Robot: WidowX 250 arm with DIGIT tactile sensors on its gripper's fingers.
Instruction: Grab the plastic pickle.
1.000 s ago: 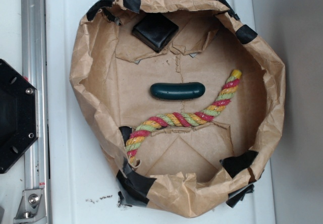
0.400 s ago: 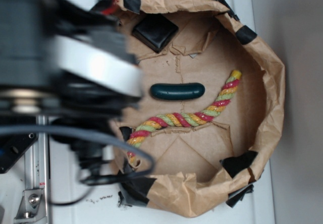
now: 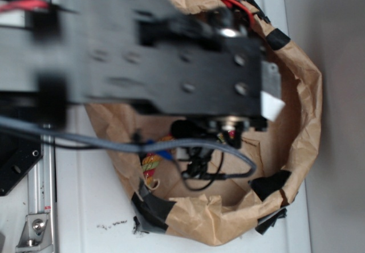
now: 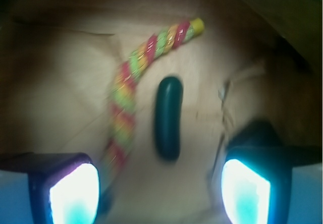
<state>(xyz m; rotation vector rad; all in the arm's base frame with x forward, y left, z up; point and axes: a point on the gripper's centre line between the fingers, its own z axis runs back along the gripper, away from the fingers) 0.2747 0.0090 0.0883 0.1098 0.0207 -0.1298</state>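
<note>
Spread wide and holding nothing, the claw [image 4: 159,193] shows in the wrist view as two dark fingers [image 4: 60,183] with glowing pale pads, one at each lower corner. From the exterior view, the blurred black robot arm [image 3: 159,53] covers most of the crumpled brown paper bag [image 3: 302,110], whose rolled rim is patched with black tape and which sits on a white table [image 3: 91,207]. A grey cable [image 3: 114,145] loops below the arm.

On the bag's floor lies the twisted red-yellow-green rope [image 4: 136,77], curving from the upper right toward the left finger. Just beside it, to its right and not clearly touching, lies the small dark green glossy plastic pickle [image 4: 168,117], set lengthwise up the wrist picture and above the gap between the fingers, apart from both. In the exterior view the arm hides the pickle.
</note>
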